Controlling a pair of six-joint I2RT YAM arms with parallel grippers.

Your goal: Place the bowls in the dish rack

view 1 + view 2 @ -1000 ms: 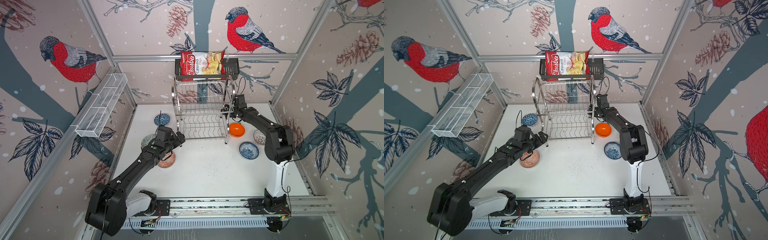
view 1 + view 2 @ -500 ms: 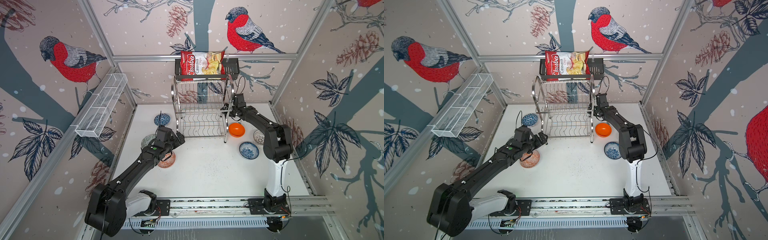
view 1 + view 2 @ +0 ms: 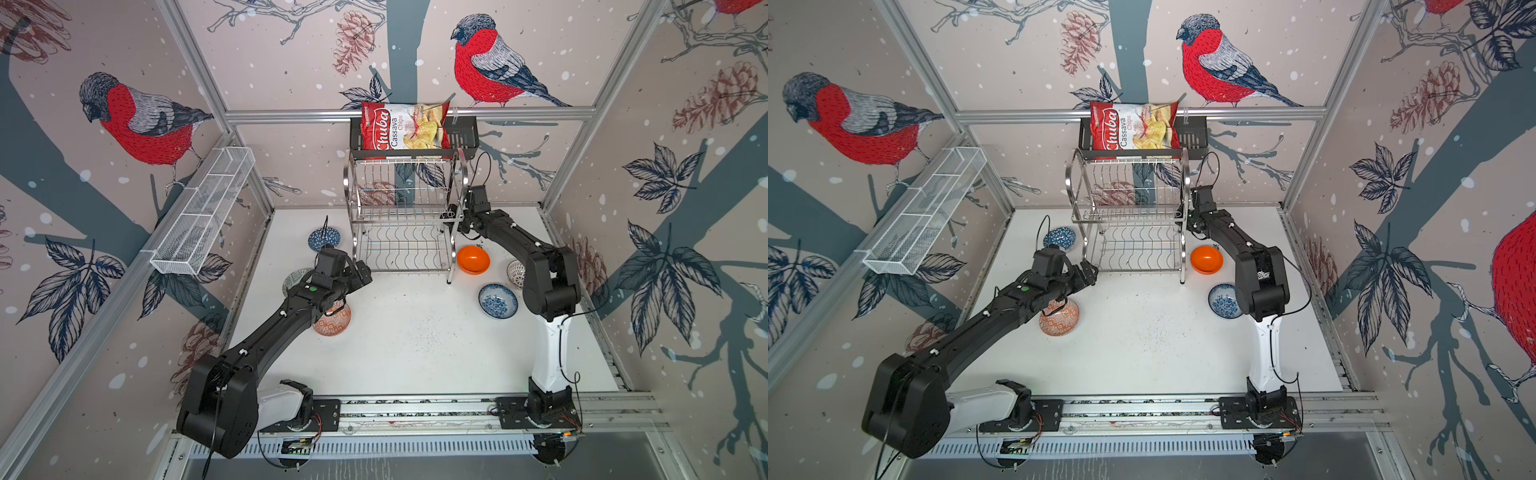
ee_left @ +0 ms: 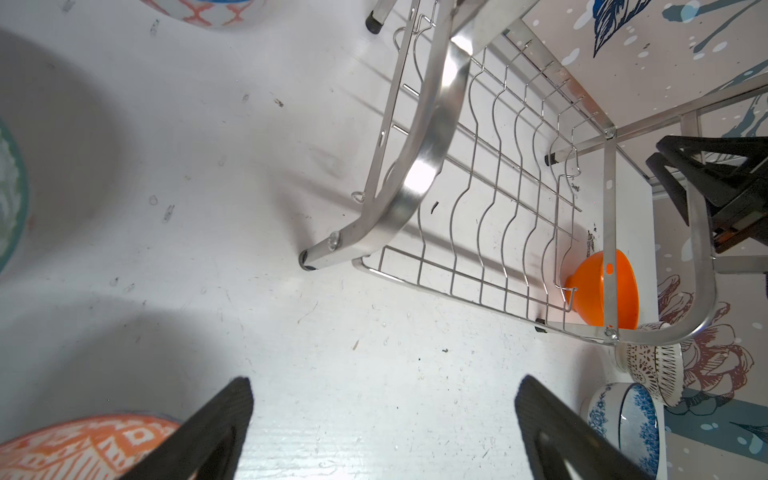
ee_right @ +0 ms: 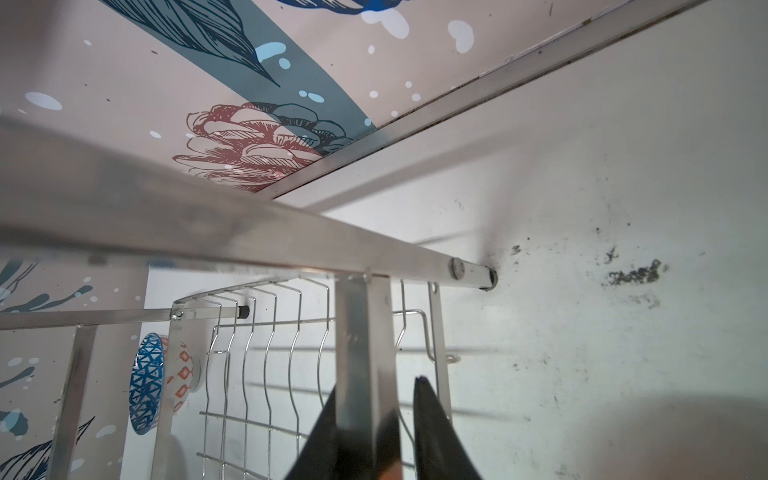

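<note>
Rack (image 3: 402,248), two-tier steel wire: it stands at the back of your counter (image 3: 415,353). Bowls, six, all on the counter and outside the rack. To the rack's right you have the orange bowl (image 3: 473,259) just beside the front leg, the black-and-white bowl (image 3: 514,272) half hidden behind the right arm, and the blue-and-white bowl (image 3: 497,300) nearer the front. To its left you have the blue bowl (image 3: 323,240) near the back, the green bowl (image 3: 292,280) mostly covered by the left arm, and the red-patterned bowl (image 3: 336,323) partly under that arm. Your left claw (image 4: 384,380): jaws wide, holding nothing, over the counter off the rack's front left leg. Your right claw (image 5: 376,388): at the rack's right side frame, jaws narrow. A flat steel upright crosses one finger and a slim gap shows beside it; you cannot tell whether it touches the steel. Chip bag (image 3: 401,126): in the black shelf (image 3: 462,137) above the rack. White basket (image 3: 203,212): on the left wall.
</note>
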